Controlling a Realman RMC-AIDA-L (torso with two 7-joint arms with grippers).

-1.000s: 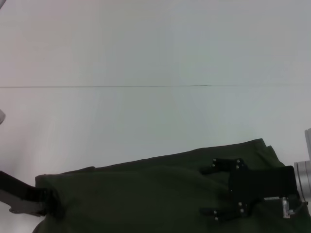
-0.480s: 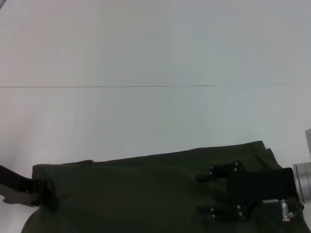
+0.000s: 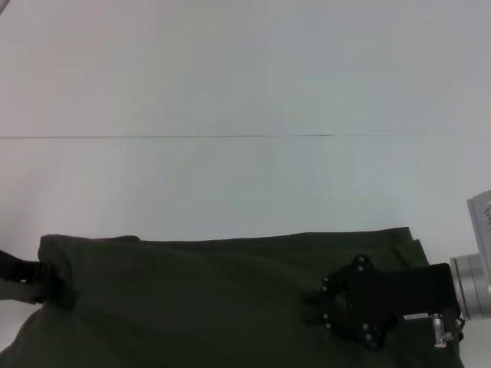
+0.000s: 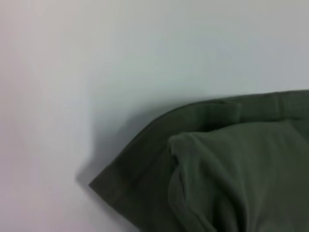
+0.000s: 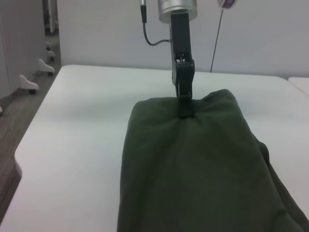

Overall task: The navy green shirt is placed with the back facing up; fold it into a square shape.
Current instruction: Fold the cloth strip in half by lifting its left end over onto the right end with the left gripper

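Observation:
The navy green shirt [image 3: 199, 299] lies plain side up as a wide dark band along the near edge of the white table [image 3: 245, 184]. My left gripper [image 3: 57, 280] is at the shirt's left end, shut on a bunched fold of cloth. The right wrist view shows it [image 5: 185, 107] pinching the far end of the shirt [image 5: 188, 169]. My right gripper [image 3: 313, 299] is low over the shirt's right part, its fingers drawn together on the cloth. The left wrist view shows a hemmed corner of the shirt [image 4: 231, 174] folded over itself.
A thin seam [image 3: 245, 136] runs across the table beyond the shirt. In the right wrist view the table's side edge [image 5: 29, 150] drops to the floor, where cabinets on castors [image 5: 29, 84] stand.
The left gripper has pulled the shirt's left end further left, and the far edge now lies straighter. The right gripper's fingers have gone from spread wide to closed, and it has shifted slightly left.

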